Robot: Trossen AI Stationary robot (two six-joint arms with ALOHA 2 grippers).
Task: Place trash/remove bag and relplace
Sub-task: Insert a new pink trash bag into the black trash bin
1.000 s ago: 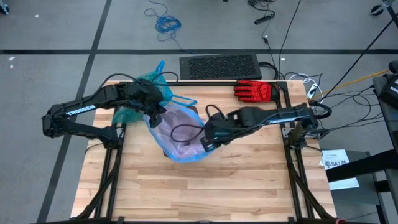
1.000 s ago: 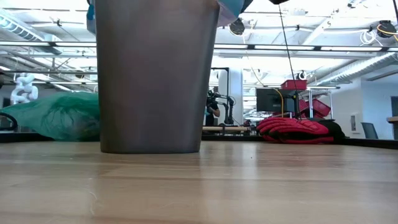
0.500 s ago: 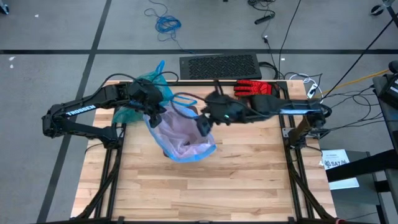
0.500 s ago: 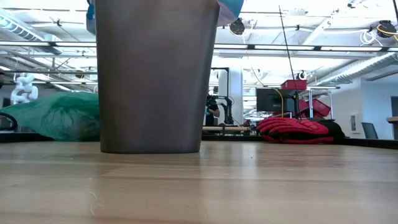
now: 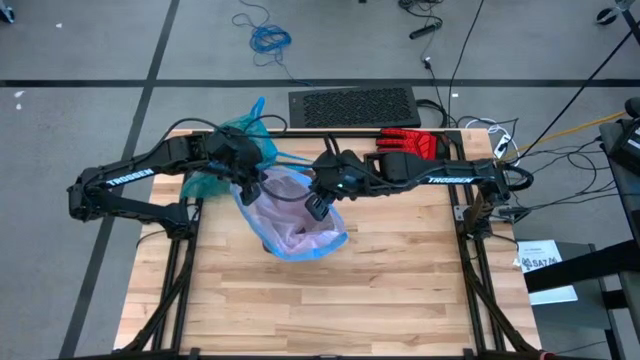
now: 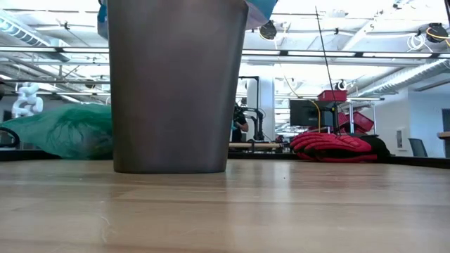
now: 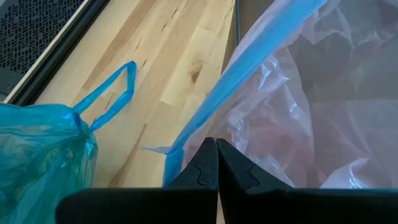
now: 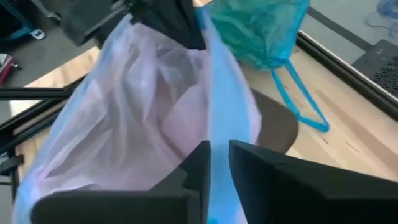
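Note:
A pale pink translucent bag [image 5: 295, 215] with a blue edge lines the grey bin [image 6: 176, 84] at the table's middle. My left gripper [image 5: 246, 188] is shut on the bag's left rim. My right gripper [image 5: 316, 208] is over the right rim, closing on the blue edge. The teal bag [image 5: 235, 140] with blue drawstring ties [image 7: 109, 93] lies on its side on the table at the far left, behind the bin. The trash is out of view. My left gripper pinches the pink bag's blue edge [image 7: 186, 134] between its two shut fingers, slanting down from the table's left. The edge runs taut away from the fingers and is held above the bin. My right gripper has the blue edge [image 8: 217, 118] between its two fingers, slanting down from the table's right. The band runs on from the fingers toward my left gripper. The pink film hangs below it into the bin.
A red-and-black glove [image 5: 405, 143] lies at the table's far right. A dark perforated mat [image 5: 352, 105] lies on the floor beyond the far edge. The near half of the wooden table [image 5: 330, 300] holds nothing.
My right arm has swung toward the table's far edge and risen a little. Its wrist has rolled, and its gripper has gone from the bin's near right side to the bag's right rim. The pink bag's right side has spread out toward the right.

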